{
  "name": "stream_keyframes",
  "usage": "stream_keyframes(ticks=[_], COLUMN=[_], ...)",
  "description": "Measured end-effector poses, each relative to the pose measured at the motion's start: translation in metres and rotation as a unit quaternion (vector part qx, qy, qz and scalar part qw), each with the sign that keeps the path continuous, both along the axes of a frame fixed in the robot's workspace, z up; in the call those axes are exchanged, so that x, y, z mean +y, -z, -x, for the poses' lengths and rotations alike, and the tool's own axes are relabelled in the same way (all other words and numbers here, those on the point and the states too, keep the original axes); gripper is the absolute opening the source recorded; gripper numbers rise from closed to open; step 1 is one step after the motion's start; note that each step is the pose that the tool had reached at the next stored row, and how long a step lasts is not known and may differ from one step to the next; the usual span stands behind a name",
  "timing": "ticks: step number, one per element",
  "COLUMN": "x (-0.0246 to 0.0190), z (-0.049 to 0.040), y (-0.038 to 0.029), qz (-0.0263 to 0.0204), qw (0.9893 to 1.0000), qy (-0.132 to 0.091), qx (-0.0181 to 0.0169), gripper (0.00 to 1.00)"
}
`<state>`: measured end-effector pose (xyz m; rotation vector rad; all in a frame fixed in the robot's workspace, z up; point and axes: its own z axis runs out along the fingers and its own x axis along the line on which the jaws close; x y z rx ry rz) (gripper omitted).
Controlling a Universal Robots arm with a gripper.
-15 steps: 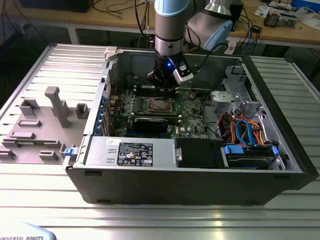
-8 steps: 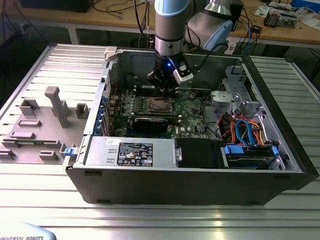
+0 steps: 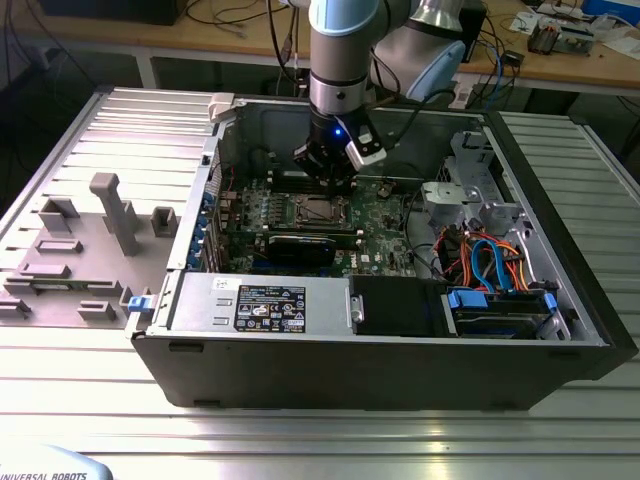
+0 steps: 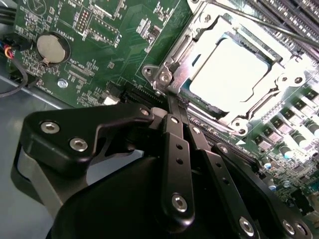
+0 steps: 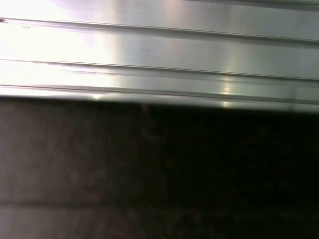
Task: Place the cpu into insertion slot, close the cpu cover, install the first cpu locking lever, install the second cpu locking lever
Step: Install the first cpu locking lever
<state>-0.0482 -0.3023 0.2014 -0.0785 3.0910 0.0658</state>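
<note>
1. Gripper [image 4: 172, 102] is hovering with fingers pressed together, gripping nothing, tips just beside the insertion slot [image 4: 164, 74] corner.
2. Second wrist view is showing one cpu [image 4: 230, 69] sitting in the slot, one cpu cover [image 4: 259, 107] lying closed around it.
3. Exterior view is showing the open computer case [image 3: 380, 385] on a ribbed table [image 3: 300, 430].

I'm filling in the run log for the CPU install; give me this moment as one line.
cpu: seated in insertion slot | cpu cover: closed over it | gripper: fingers together at the cover's corner | held: nothing seen
</note>
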Motion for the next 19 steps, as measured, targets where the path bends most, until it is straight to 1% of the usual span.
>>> stream_keyframes(ticks=[1,2,3,5,9,11,13,19], x=[0.0,0.0,0.0,0.0001,0.0001,-0.0005,-0.0024,-0.0026], z=[0.0,0.0001,0.0001,0.0,0.0,-0.0001,0.0,0.0], y=[0.0,0.0001,0.0,-0.0012,-0.0066,-0.0067,-0.0066,-0.0066], qz=[-0.0005,-0.0029,-0.004,-0.0048,-0.0047,-0.0047,-0.0047,-0.0047], qw=[1.0,1.0,1.0,1.0,1.0,1.0,1.0,1.0], qy=[0.0,0.0,0.0,0.0,0.0,0.0,0.0,0.0], qx=[0.0,0.0,-0.0001,-0.0002,-0.0001,-0.0001,0.0,-0.0001], gripper=[0.11,0.11,0.11,0.11,0.11,0.11,0.11,0.11])
